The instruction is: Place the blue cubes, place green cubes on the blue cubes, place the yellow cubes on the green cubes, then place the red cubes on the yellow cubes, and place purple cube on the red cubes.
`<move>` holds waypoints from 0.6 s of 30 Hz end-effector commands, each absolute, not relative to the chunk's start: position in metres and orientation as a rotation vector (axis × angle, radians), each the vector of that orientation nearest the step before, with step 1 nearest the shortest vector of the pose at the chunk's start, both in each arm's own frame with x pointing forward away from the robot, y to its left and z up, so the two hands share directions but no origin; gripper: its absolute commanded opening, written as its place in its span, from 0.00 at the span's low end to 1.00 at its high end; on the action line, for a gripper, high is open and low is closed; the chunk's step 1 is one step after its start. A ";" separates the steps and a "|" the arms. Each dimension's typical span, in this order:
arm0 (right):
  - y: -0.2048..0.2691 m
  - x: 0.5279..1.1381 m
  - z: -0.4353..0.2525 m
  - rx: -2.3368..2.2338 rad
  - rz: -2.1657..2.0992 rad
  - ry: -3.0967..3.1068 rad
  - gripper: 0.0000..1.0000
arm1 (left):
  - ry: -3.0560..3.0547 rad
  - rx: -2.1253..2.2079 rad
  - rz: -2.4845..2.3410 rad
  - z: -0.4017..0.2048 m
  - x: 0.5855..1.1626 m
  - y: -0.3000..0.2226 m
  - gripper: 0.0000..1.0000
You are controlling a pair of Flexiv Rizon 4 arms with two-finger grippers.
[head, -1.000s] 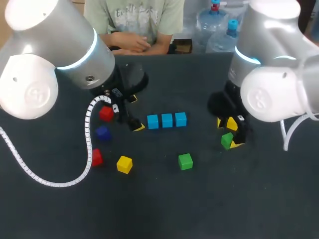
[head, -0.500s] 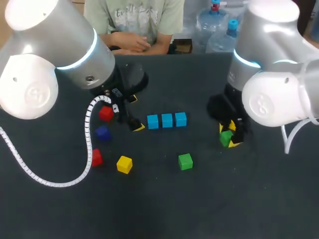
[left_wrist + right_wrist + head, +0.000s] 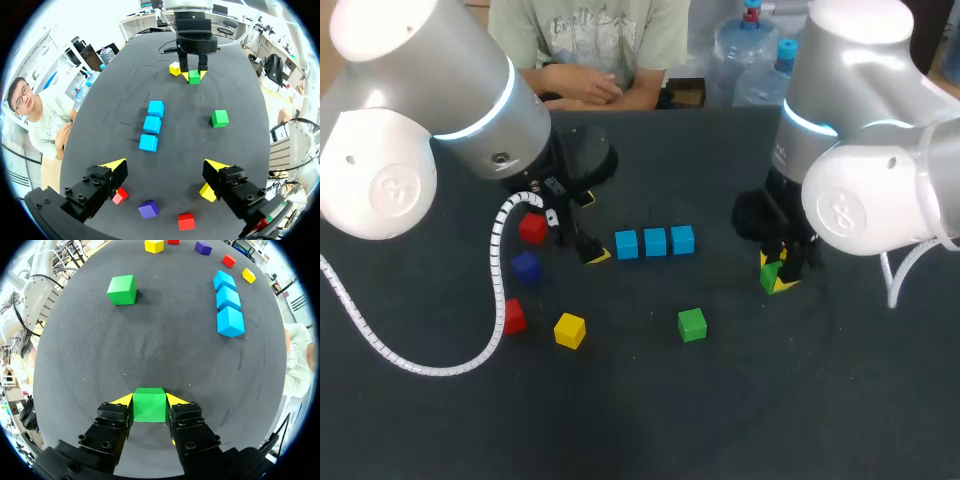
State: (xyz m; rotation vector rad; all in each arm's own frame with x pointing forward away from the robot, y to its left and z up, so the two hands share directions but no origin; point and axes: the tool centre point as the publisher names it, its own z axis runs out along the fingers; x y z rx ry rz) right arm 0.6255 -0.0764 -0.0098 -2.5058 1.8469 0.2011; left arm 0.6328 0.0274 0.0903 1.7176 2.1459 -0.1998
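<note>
Clamping the green cube (image 3: 149,404) square-on — right jaws; left jaws wide apart, holding nothing

Three cubes (image 3: 655,241) lie in a row mid-way across the bench (image 3: 650,420). A lone cube (image 3: 692,324) sits at their 5 o'clock, a gripped cube (image 3: 772,271) at 3 o'clock.

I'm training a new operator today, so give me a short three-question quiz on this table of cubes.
1. True or false: the right gripper is shut on a green cube.
2. How many light blue cubes stand in the row? A two, B three, C four.
3. Fill in: the left gripper, holding nothing, is ___.
Key: 1 true; 2 B; 3 open.
</note>
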 end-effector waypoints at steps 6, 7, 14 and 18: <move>-0.063 0.629 0.008 -2.456 0.185 1.946 0.00 | 2.144 1.719 -0.202 0.090 0.633 0.028 1.00; -0.060 0.630 0.011 -2.444 0.178 1.952 0.00 | 2.144 1.719 -0.202 0.090 0.633 0.028 1.00; -0.036 0.642 0.032 -2.294 0.264 1.967 0.00 | 2.144 1.719 -0.202 0.090 0.633 0.028 1.00; -0.015 0.653 0.041 -2.234 0.287 1.967 0.00 | 2.144 1.719 -0.202 0.090 0.633 0.028 1.00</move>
